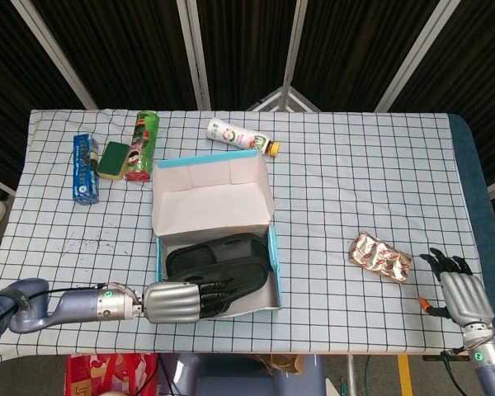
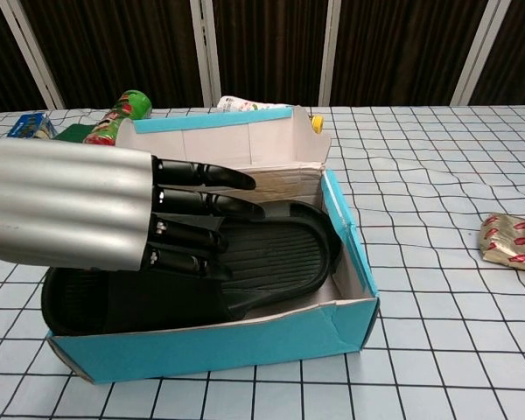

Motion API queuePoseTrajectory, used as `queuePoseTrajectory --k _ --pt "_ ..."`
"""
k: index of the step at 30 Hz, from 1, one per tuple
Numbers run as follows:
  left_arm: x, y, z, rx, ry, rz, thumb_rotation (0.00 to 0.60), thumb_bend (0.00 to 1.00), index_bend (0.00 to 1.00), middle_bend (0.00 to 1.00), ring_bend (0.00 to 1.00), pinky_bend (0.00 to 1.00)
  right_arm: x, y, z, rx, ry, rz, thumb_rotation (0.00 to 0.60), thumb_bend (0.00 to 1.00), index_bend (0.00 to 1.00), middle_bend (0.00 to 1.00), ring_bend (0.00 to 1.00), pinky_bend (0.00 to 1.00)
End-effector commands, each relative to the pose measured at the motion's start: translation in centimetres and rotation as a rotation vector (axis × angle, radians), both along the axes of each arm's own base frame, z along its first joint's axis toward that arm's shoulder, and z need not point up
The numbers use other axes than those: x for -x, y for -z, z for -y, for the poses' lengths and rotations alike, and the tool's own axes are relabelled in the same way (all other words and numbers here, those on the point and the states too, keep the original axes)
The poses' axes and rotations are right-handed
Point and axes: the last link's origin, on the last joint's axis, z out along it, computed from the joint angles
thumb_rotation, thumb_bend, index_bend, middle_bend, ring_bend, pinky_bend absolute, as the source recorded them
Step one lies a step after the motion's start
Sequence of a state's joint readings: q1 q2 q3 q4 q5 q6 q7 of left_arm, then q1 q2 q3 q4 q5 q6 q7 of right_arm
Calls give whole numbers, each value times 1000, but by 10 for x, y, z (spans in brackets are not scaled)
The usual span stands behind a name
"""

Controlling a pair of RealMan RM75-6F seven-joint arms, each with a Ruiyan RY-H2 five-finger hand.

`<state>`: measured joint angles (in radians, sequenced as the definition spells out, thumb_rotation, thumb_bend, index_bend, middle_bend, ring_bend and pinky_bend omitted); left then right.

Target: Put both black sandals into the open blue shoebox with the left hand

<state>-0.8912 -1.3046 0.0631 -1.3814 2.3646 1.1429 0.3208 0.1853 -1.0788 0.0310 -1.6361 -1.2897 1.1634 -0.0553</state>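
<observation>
Your left hand (image 2: pixel 114 214) lies flat, fingers extended on the upper sandal (image 2: pixel 254 262) at frame centre; press it level inside the shoebox (image 2: pixel 245 346), then lift clear.

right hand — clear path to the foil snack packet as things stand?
Probably yes. The right hand sits open at the table's near-right edge, the foil snack packet lies just ahead to its left, and only bare checked cloth lies between.

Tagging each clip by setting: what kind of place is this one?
Probably a lab or staged data-collection booth: a table under a white checked cloth, dark curtain panels with pale frame bars behind, and assorted props like the green snack can.
</observation>
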Motion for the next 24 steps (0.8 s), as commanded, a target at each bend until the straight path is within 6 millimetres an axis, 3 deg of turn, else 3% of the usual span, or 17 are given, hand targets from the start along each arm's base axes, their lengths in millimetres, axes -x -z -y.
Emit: queuePoseTrajectory --k 1,13,24 --pt "1 5 -2 7 -5 -4 600 427 235 457 0 0 0 0 0 1 1 -1 600 291 163 85 157 75" --pt "8 33 -6 43 -25 -48 600 416 231 435 0 0 1 0 0 -1 14 -5 600 292 163 85 158 75" --pt "18 46 -9 49 -34 -79 600 416 226 431 0 0 1 1 1 -2 18 -9 600 291 163 85 158 75"
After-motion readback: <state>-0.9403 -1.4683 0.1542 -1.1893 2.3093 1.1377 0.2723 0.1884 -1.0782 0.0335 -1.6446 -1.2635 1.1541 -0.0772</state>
